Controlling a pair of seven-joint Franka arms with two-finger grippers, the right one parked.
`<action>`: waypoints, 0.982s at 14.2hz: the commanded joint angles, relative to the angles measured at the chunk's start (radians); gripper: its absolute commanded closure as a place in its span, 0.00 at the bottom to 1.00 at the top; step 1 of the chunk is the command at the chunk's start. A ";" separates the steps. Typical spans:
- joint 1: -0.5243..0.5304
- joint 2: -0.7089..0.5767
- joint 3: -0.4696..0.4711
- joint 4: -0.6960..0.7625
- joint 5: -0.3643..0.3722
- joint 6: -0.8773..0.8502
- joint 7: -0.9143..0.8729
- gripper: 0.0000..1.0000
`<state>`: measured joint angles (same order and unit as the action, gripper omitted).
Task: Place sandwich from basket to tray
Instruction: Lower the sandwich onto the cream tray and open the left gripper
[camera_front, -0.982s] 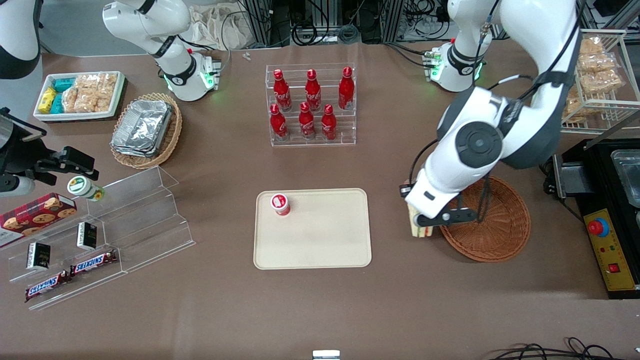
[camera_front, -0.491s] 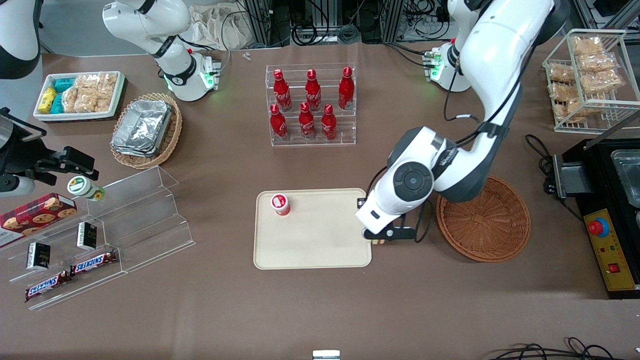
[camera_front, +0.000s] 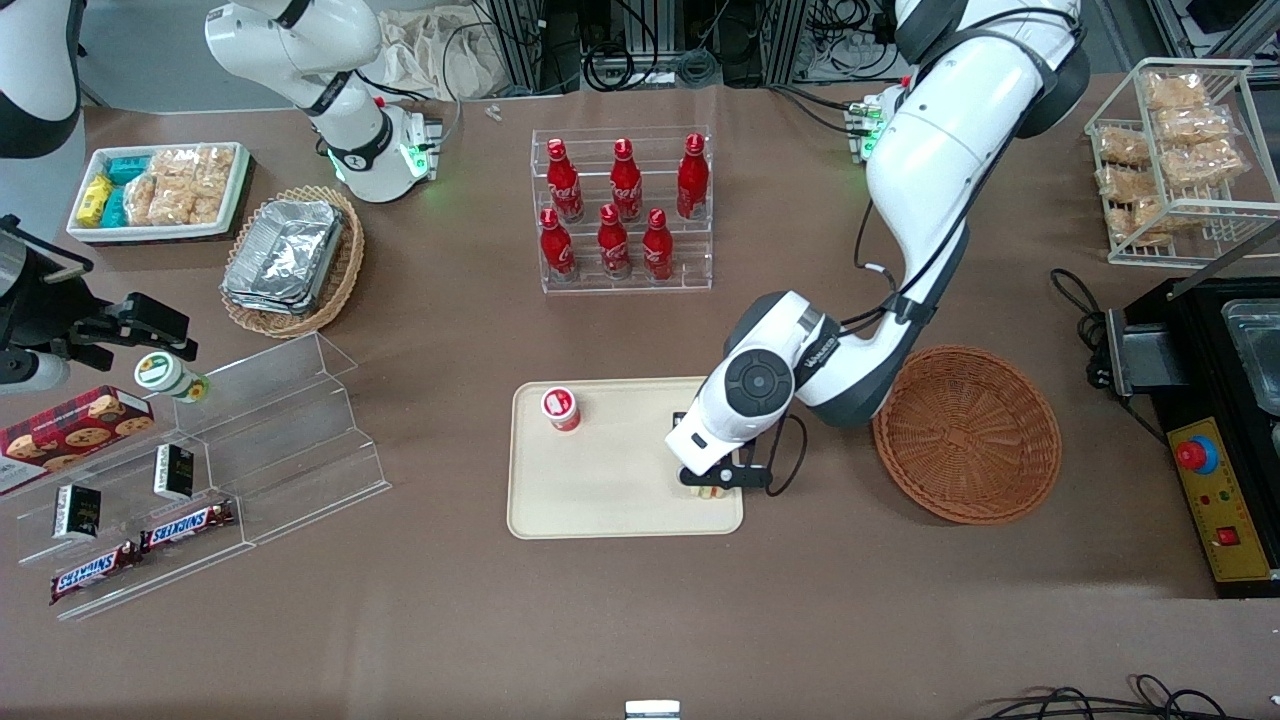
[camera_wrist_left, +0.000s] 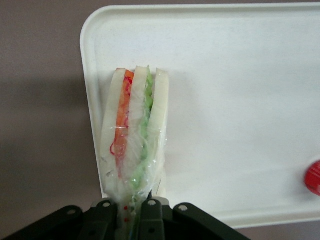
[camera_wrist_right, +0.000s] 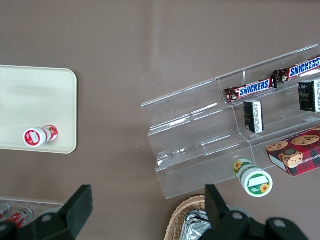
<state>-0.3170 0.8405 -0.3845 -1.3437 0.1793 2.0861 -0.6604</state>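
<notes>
Clear wrap covered the sandwich (camera_wrist_left: 132, 135), which the tool (camera_wrist_left: 134, 210) held pinched between its fingers (camera_wrist_left: 150, 212) at one narrow end, jaws nearly closed on it. Sandwich and tool (camera_front: 716, 484) hung over the tray (camera_front: 610, 500), at the edge nearest the basket (camera_front: 968, 434). A red-capped cup (camera_front: 561, 408) stood on the tray, well apart from them, toward the parked arm's end. Whether the sandwich touched the tray, I cannot tell.
</notes>
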 joint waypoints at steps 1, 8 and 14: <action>-0.013 0.034 0.009 0.044 0.038 -0.008 -0.031 1.00; -0.011 0.031 0.009 0.038 0.038 0.025 -0.051 0.00; 0.007 -0.052 0.009 0.041 0.040 0.012 -0.053 0.00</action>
<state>-0.3136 0.8438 -0.3822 -1.2981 0.2002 2.1130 -0.6906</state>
